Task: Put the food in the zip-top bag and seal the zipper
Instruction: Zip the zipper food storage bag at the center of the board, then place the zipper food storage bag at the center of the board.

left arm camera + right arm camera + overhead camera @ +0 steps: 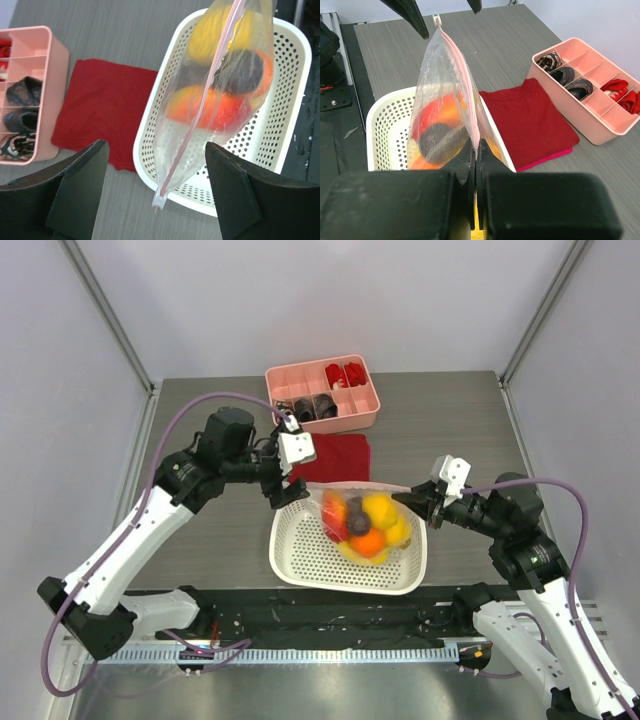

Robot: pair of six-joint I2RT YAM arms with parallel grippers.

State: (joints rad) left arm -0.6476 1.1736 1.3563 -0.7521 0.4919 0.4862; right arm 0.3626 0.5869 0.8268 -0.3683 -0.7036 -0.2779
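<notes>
Right claw (pixel 475 150) pinching zip-top bag (pixel 437 85), food (pixel 439 137) inside — left claw (pixel 157 150) spread, seemingly clear

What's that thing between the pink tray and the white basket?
A folded red cloth lies flat on the table between the pink tray and the white basket, clearest in the top view.

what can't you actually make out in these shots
- Zipper, fully sealed or not: in the right wrist view its near end is hidden behind the right gripper; elsewhere it is too thin.
- Food, count and kinds: the top view is blurred; in the wrist views the zip-top bag wrinkles smear it.
</notes>
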